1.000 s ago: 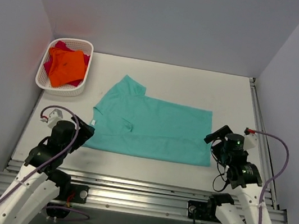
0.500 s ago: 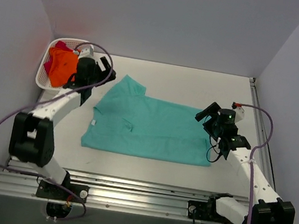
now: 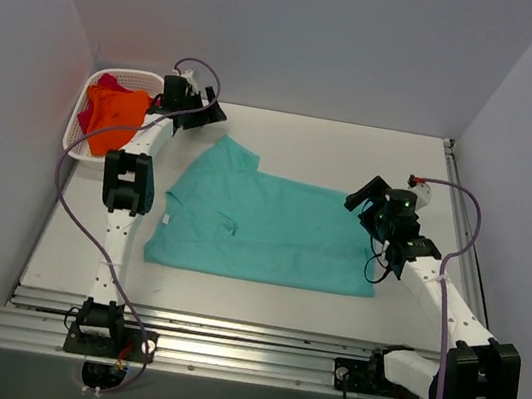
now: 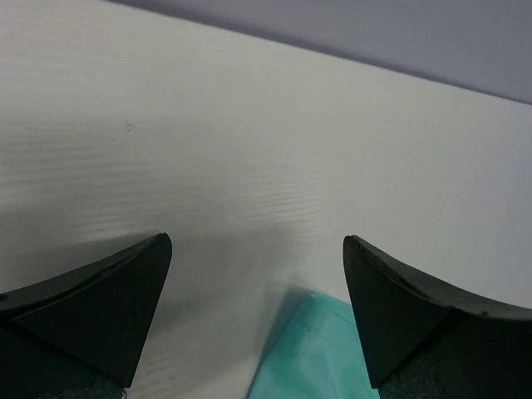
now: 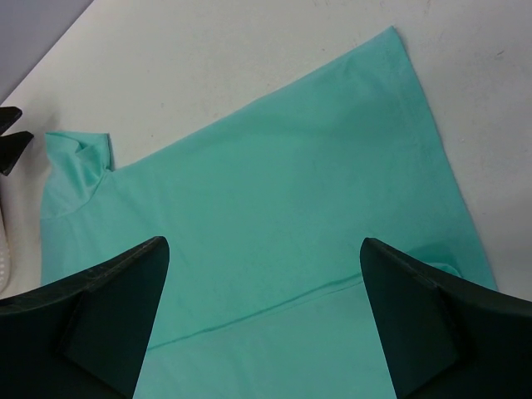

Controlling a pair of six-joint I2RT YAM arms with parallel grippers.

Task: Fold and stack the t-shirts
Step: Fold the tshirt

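A teal-green t-shirt [image 3: 271, 231] lies spread flat in the middle of the table, with one fold line across it. My left gripper [image 3: 209, 112] is open and empty, hovering just beyond the shirt's far sleeve tip [image 3: 229, 143]. In the left wrist view the gripper [image 4: 256, 249] has that teal tip [image 4: 307, 353] below it. My right gripper [image 3: 360, 192] is open and empty above the shirt's far right corner. The right wrist view shows the gripper [image 5: 264, 245] over the teal cloth [image 5: 274, 183]. The orange t-shirt [image 3: 112, 119] and magenta-red t-shirt [image 3: 102, 83] lie in the basket.
The white lattice basket [image 3: 71, 133] stands at the far left by the wall. Grey walls close in the table on three sides. A metal rail [image 3: 461, 215] runs along the right edge. Bare white table [image 3: 354, 153] lies beyond the shirt.
My left arm has swung from the table's near left edge out past the basket to the shirt's far sleeve. My right arm has reached forward to the shirt's far right corner.
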